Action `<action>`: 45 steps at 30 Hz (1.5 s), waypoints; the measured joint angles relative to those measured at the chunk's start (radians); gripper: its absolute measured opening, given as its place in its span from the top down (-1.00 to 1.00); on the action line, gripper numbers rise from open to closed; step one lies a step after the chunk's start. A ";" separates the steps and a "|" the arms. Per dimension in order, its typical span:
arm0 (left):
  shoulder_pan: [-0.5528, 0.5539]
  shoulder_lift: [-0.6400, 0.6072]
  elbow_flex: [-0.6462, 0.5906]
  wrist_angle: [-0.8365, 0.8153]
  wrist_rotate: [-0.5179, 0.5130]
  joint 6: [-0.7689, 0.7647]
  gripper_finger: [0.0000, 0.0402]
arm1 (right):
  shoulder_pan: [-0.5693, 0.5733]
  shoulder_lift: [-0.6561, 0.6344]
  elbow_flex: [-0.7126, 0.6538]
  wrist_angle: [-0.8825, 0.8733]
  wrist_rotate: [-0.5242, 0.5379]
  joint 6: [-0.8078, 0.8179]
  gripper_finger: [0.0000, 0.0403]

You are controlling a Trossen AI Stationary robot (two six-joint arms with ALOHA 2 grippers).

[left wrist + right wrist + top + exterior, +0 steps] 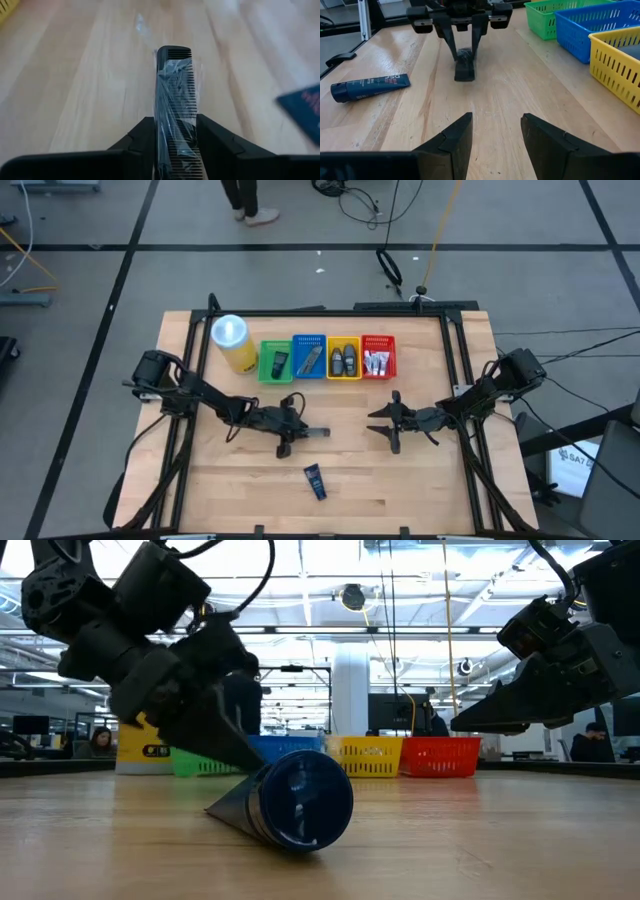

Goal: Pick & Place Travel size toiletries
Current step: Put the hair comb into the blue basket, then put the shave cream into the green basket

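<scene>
The left tool point(175, 145) is closed on a black wrapped comb point(174, 95), whose long axis runs straight out between the fingers and is held up off the tabletop point(420, 480). The row of baskets point(326, 357) sits beyond the comb with nothing between; the dark blue tube point(315, 481) lies on its near side. The right tool point(385, 423) hovers open and empty, well apart from the comb.

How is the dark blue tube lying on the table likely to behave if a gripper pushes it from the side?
The dark blue tube has a round capped end in the low view, so that end may roll. Its other end tapers flat, so it would probably swing round rather than roll straight. It looks small and light, and might slide easily on the smooth wooden table.
</scene>
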 joint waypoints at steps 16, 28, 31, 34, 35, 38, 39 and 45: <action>0.084 -0.003 0.025 0.356 -0.662 -0.019 0.43 | 0.000 0.000 0.000 0.000 0.000 0.000 0.21; 0.363 -0.004 0.211 -0.012 -0.572 -0.104 0.22 | 0.000 0.000 0.000 0.000 -0.001 0.002 0.21; 0.383 -0.003 0.218 -0.076 -0.569 -0.173 0.07 | 0.000 0.000 0.000 0.000 -0.002 0.001 0.21; 0.387 -0.003 0.219 -0.119 -0.557 -0.238 -0.04 | 0.000 0.000 0.000 0.000 -0.002 0.001 0.21; 0.387 -0.003 0.219 -0.129 -0.544 -0.248 -0.07 | 0.000 0.000 0.000 0.000 -0.002 0.001 0.21; 0.379 -0.003 0.219 -0.130 -0.521 -0.253 -0.13 | 0.000 0.000 0.000 0.000 -0.002 0.001 0.21; 0.376 -0.003 0.219 -0.127 -0.509 -0.250 -0.14 | 0.000 0.000 0.000 0.000 -0.002 0.000 0.21; 0.371 -0.051 0.219 -0.097 -0.383 -0.193 -0.15 | 0.000 0.000 0.000 -0.001 -0.002 0.000 0.21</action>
